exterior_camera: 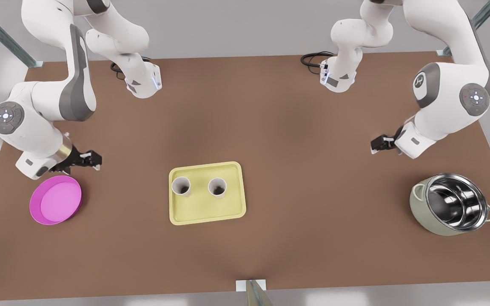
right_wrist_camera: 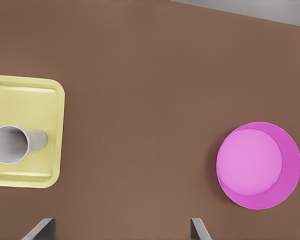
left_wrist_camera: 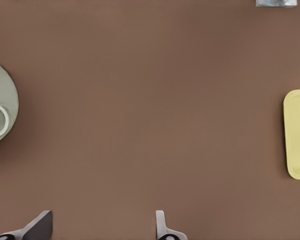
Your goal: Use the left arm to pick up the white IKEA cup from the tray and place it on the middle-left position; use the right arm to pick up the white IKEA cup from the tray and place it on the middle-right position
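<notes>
Nothing is placed yet: both white cups are standing upright, side by side in the far half of the pale-yellow tray (exterior_camera: 206, 193) at the middle of the table (exterior_camera: 270, 136).

Going from the front view's left, the right end effector (exterior_camera: 87, 159) is hovering near the magenta plate (exterior_camera: 55, 199), fingers apart. The first cup (exterior_camera: 181, 186) and second cup (exterior_camera: 217, 187) are showing dark hollows. The left end effector (exterior_camera: 379, 143) is hanging near the steel-lined pot (exterior_camera: 451, 204), fingers apart.

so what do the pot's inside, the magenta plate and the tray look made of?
Pot: inside looks like polished steel with mirror reflections, shell matte sage green. Magenta plate: probably matte plastic, flat colour without glints. Tray: pale yellow, matte, likely plastic too.
</notes>
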